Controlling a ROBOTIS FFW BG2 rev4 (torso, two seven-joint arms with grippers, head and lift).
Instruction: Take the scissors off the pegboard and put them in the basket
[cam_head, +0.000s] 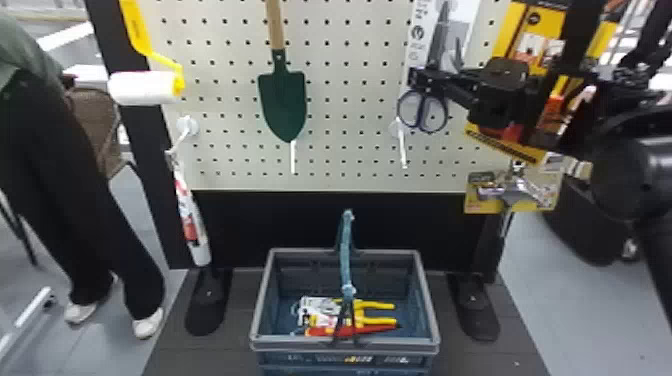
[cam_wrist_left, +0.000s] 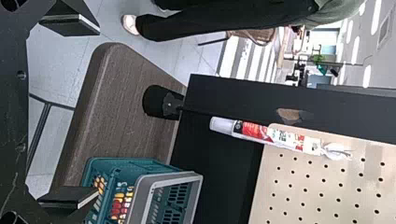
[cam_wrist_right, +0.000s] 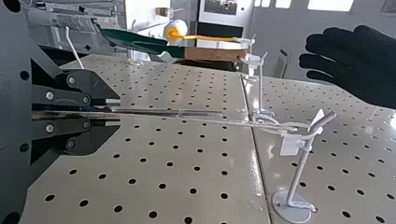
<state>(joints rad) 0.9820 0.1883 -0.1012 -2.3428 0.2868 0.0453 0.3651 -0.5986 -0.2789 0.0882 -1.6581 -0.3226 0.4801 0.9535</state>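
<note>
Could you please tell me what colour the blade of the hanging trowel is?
The trowel's blade is dark green; it shows best in the head view.

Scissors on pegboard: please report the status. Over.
Right gripper closed on scissors pack; its top end at hook. Left gripper open, empty. Basket handle upright, may obstruct placing.

Pegboard (cam_head: 345, 95) stands ahead of me on the worktop (cam_head: 230, 350), basket (cam_head: 300, 345) in front of it, approx. mid. In the basket: pliers (cam_head: 375, 304) on the R side, a pack (cam_head: 317, 306) to their L, another tool (cam_head: 370, 330) nearer me. Across the board, L to R: roller (cam_head: 145, 87), trowel (cam_head: 281, 105), then scissors (cam_head: 422, 107) in front of it, w/ a hook (cam_head: 402, 150) just below. Tube (cam_head: 192, 225) hangs below the roller, nr. the board's L edge.
</note>
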